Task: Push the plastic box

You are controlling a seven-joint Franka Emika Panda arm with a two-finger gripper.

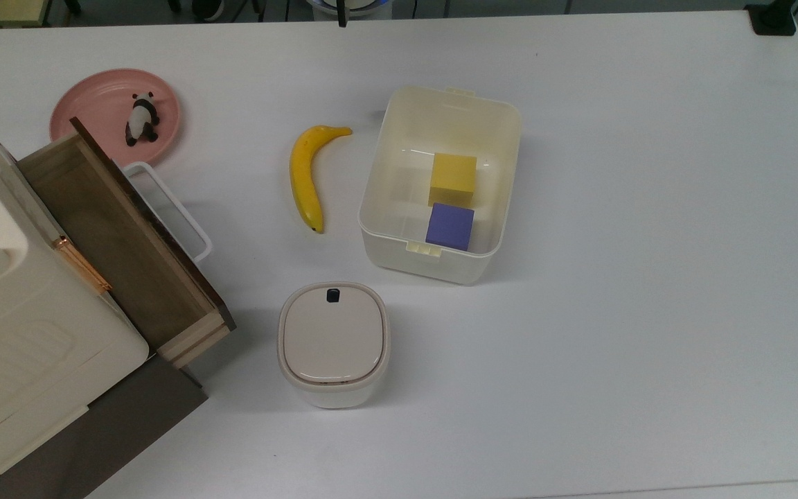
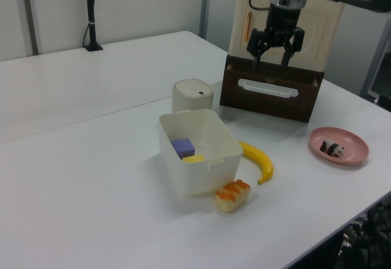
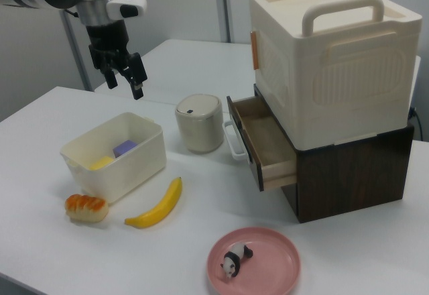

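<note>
The plastic box (image 1: 418, 266) is a cream-white lidless bin at the middle of the table, also seen in the left view (image 2: 201, 182) and the right view (image 3: 131, 167). Inside it lie a yellow cube (image 1: 453, 178) and a purple cube (image 1: 450, 226). My gripper (image 2: 270, 61) hangs open and empty, well above the table and apart from the box. In the right view the gripper (image 3: 124, 84) is above and behind the box.
A banana (image 1: 304, 177) lies beside the box. A rounded lidded container (image 1: 333, 342) with a black button stands nearby. A cream cabinet (image 3: 328, 67) has its wooden drawer (image 1: 122, 242) pulled open. A pink plate (image 1: 94, 104) carries a panda figure (image 1: 142, 118). A bread-like toy (image 2: 232, 195) rests by the box.
</note>
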